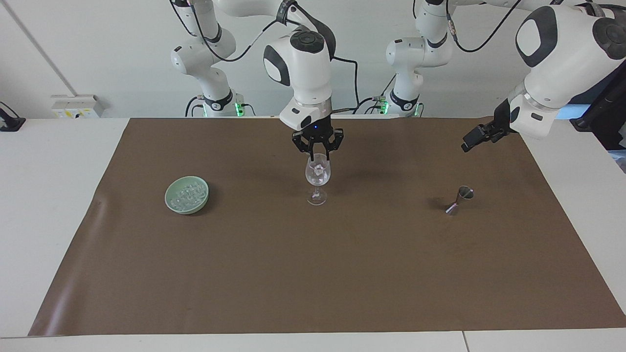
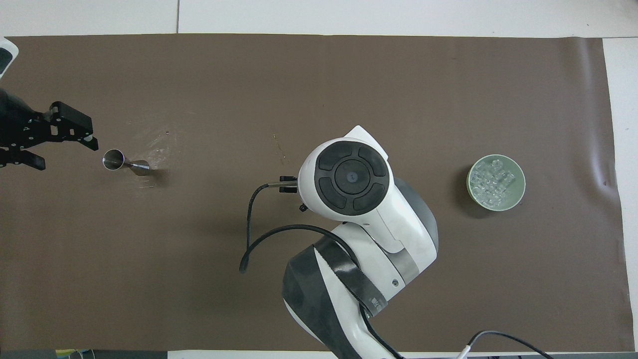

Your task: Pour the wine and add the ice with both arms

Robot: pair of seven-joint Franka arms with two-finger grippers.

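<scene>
Right gripper hangs just over the wine glass, fingers parting narrowly, a cube lying in the bowl; lift straight up to clear the rim. Left gripper, wide open, waits above the jigger.

A brown mat covers most of the white table, with a crease near the right arm's end. A white box with yellow marks and a black object sit at that end's edge nearest the robots. A white wall rises past the table.
</scene>
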